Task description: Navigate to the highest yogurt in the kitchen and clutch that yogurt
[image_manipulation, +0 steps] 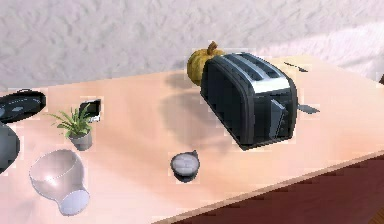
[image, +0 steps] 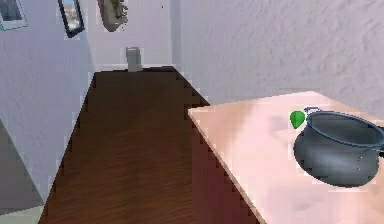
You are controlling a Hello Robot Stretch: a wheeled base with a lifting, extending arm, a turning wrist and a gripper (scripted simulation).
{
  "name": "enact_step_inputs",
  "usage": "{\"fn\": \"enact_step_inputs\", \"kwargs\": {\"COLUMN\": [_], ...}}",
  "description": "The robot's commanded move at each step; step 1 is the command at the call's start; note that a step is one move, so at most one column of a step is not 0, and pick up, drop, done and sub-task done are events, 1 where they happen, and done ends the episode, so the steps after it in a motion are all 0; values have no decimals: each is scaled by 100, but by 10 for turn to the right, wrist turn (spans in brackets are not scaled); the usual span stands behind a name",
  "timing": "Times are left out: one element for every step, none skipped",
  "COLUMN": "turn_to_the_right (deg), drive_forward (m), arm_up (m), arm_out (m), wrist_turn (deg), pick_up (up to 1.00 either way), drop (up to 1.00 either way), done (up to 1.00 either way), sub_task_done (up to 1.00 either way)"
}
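A small round dark cup (image_manipulation: 185, 165) with a light grey top stands on the pale pink countertop (image_manipulation: 320, 130), near its front edge. I cannot tell whether it is a yogurt. Just beyond it to the right a dark two-slot toaster (image_manipulation: 250, 100) sits on the same counter.
A yellow-brown rounded thing (image_manipulation: 203, 62) sits behind the toaster. A small potted plant (image_manipulation: 75, 125), a clear glass vessel (image_manipulation: 58, 180) and a dark pan (image_manipulation: 20, 103) stand to the left. A dark pot (image: 340, 148) and a green thing (image: 298, 119) share the counter. The dark wood floor (image: 130, 130) leads to a bin (image: 133, 58).
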Motion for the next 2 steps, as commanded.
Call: {"fn": "enact_step_inputs", "kwargs": {"turn_to_the_right": [0,0], "drive_forward": [0,0], "arm_up": [50,38], "arm_out": [0,0], "wrist_turn": [0,0], "pick_up": [0,0], "drop": [0,0], "done": [0,0], "sub_task_done": [0,0]}}
